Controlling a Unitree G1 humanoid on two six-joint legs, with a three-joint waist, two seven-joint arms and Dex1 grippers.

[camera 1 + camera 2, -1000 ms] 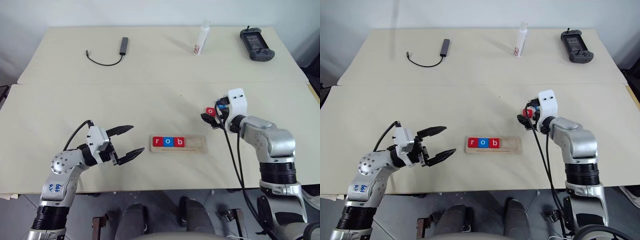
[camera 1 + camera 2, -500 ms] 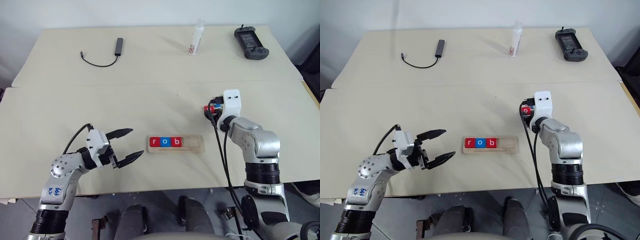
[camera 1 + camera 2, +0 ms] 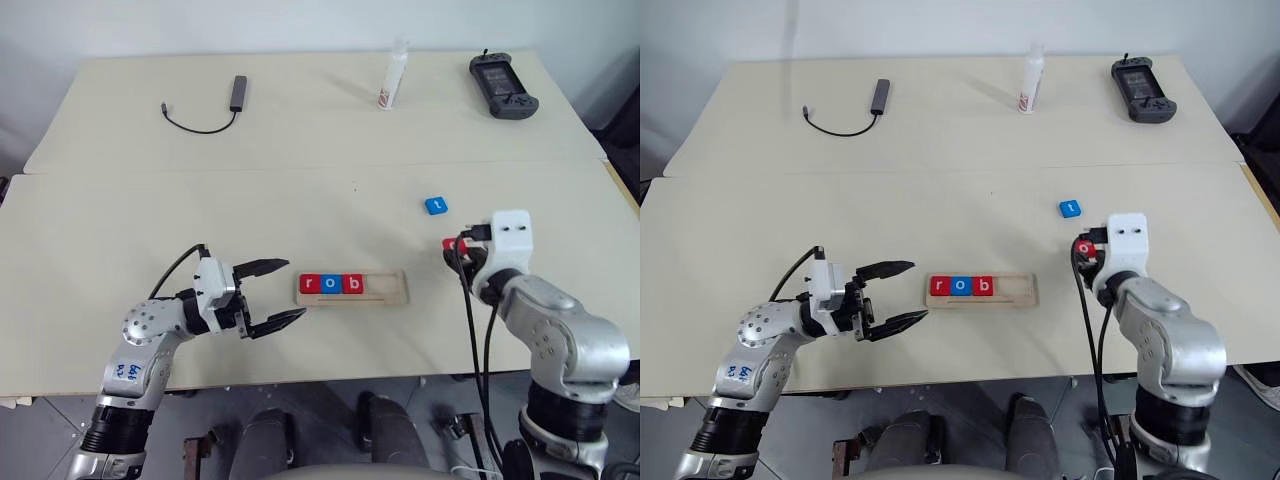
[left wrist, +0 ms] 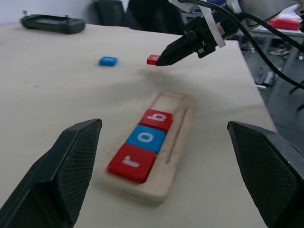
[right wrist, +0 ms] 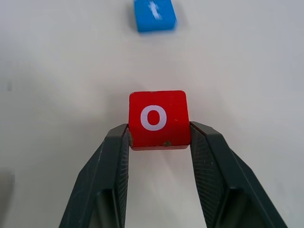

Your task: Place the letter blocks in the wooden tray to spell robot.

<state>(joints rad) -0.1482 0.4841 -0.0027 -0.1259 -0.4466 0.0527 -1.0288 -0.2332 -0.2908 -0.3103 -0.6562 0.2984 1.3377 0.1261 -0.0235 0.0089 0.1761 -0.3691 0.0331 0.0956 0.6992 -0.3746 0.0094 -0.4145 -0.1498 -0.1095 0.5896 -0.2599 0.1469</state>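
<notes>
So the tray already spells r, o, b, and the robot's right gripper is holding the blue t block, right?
Not quite. The wooden tray does hold r, o, b, but the right gripper is shut on the red o block, as the right wrist view shows. The blue t block lies loose on the table.

Red "o" block (image 5: 159, 118) between gripper (image 5: 160, 137) fingers

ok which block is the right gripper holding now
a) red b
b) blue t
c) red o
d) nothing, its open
c, the right gripper is shut on the red o block, its fingers pressing both sides, while the blue t block lies apart on the table.
</notes>
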